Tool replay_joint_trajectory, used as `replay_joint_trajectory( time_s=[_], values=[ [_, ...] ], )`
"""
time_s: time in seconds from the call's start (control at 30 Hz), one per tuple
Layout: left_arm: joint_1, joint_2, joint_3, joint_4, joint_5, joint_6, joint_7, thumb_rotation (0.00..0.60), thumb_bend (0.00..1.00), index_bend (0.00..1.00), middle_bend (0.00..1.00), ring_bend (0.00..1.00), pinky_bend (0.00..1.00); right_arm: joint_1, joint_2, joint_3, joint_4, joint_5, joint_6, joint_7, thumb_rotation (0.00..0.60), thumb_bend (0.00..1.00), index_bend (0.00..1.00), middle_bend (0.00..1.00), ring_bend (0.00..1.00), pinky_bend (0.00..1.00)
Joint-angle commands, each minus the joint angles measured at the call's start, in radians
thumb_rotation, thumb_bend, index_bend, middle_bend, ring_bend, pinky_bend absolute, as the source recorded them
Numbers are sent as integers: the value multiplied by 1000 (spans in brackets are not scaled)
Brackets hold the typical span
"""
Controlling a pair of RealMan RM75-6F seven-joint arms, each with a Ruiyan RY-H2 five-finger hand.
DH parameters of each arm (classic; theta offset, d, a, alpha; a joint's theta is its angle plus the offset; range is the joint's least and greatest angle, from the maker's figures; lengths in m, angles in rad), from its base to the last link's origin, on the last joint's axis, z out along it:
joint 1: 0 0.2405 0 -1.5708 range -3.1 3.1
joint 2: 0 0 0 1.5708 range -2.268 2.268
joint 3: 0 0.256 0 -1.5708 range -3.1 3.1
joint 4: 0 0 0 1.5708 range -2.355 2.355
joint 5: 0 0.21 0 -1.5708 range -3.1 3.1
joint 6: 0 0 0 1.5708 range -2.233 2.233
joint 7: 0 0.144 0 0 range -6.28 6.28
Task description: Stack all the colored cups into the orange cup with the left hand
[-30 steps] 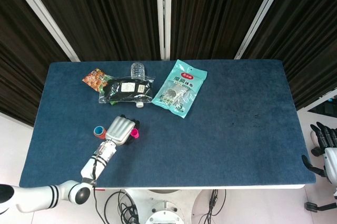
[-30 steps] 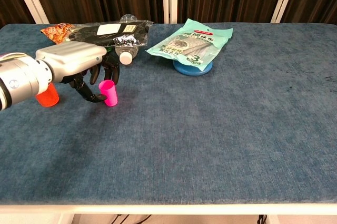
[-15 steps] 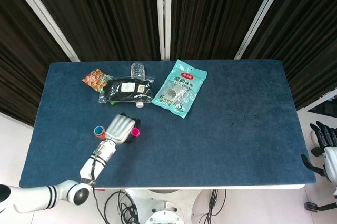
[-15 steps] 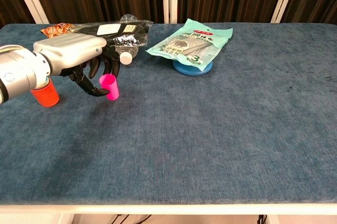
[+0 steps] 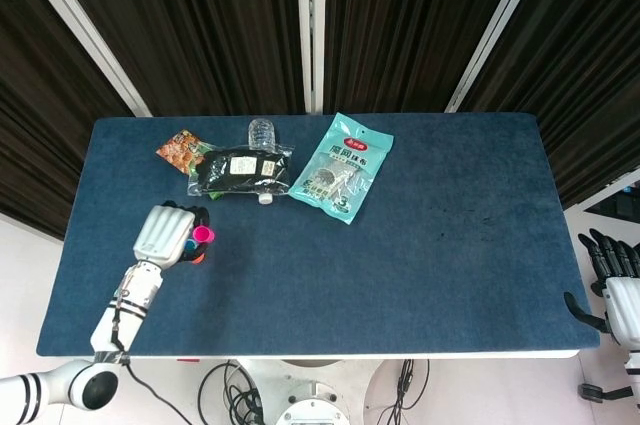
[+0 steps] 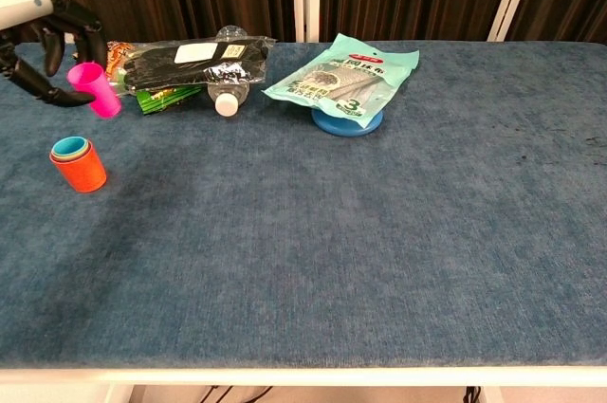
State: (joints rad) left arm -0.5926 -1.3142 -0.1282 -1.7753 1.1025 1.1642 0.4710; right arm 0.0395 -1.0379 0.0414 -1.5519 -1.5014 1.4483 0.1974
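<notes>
My left hand (image 5: 165,233) grips a pink cup (image 5: 203,235) and holds it tilted in the air at the table's left side. In the chest view the left hand (image 6: 43,19) is at the top left corner with the pink cup (image 6: 95,88) between its fingers. The orange cup (image 6: 81,171) stands upright on the cloth below and slightly left of the pink cup, with a teal cup (image 6: 68,147) nested inside it. From the head view only a sliver of the orange cup (image 5: 197,258) shows beside the hand. My right hand (image 5: 610,260) hangs off the table's right edge, fingers apart, holding nothing.
Along the back lie an orange snack bag (image 5: 178,149), a black packet (image 5: 240,167) over a clear bottle (image 5: 262,132), and a teal pouch (image 5: 343,165) resting on a blue dish (image 6: 347,122). The blue cloth table (image 5: 450,245) stretches to the right.
My left hand lifted the pink cup off the cloth and carried it left, to above the orange cup. The right hand stayed where it was.
</notes>
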Motion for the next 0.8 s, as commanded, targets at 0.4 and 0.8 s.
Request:
replay_joint_trajectory(
  time_s=[0.4,0.8],
  values=[
    [29,-36,30,109,-4,-33,-78,600,284,514,518,575,419,3,-3,-2,-22,2,-2,-34,600,273,0,0,0,0],
    [40,-33,26,123,-6,-36,-89,600,285,514,518,575,418,1,-3,-5,-19,1,-1,-31,600,273,0,0,0,0]
  ],
)
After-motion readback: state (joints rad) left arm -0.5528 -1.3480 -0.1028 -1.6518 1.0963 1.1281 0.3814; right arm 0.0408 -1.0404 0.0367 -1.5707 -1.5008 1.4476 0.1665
